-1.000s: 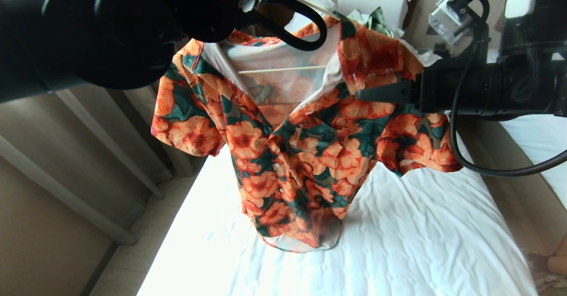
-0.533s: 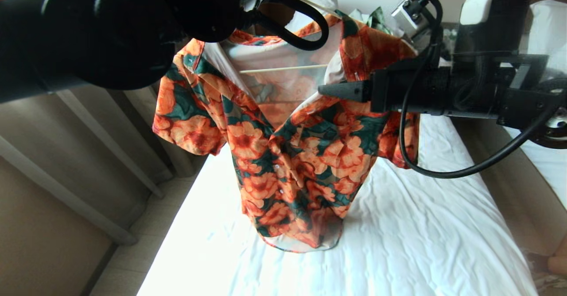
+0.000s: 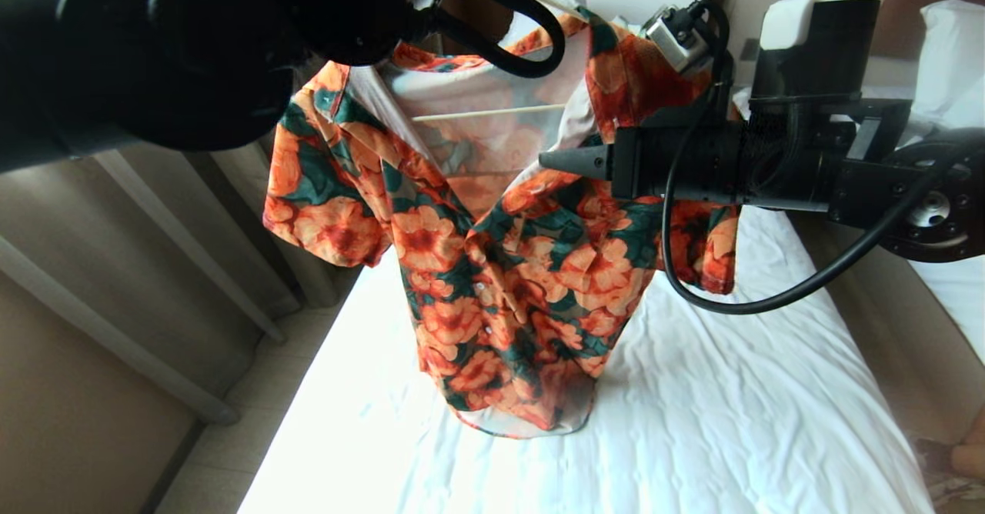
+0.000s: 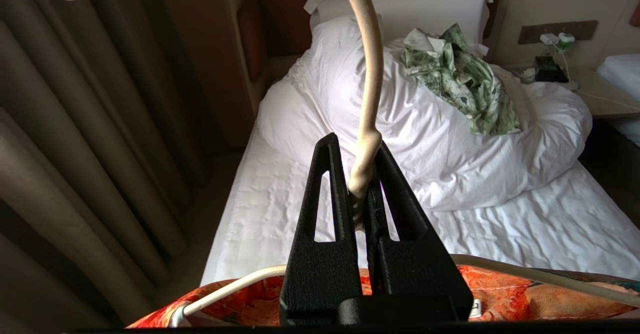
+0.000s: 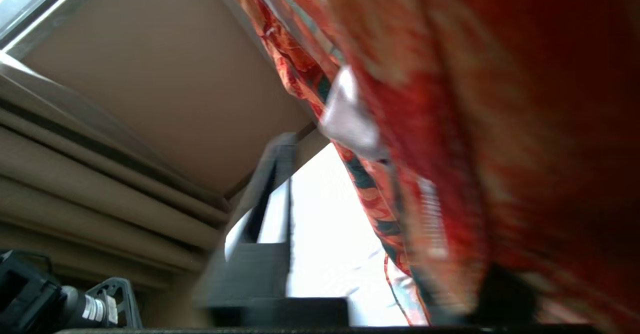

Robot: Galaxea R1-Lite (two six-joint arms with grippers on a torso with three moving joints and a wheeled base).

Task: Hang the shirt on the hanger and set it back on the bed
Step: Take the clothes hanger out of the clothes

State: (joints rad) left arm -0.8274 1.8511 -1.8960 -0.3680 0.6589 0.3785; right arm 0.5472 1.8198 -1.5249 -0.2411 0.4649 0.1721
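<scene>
Now the right pincer (image 3: 550, 161) has slid across to the shirt (image 3: 531, 268) front; its grip is unclear. The left pincer (image 4: 358, 194) clamps the hanger (image 4: 367, 99) neck, shirt hung above the bed (image 3: 731, 406).

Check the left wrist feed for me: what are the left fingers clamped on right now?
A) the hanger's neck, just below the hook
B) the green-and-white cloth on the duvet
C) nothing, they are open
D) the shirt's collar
A: in the left wrist view the left gripper has its fingers closed on the cream hanger at the twisted neck, with the shirt draped on the hanger's shoulders below.
</scene>
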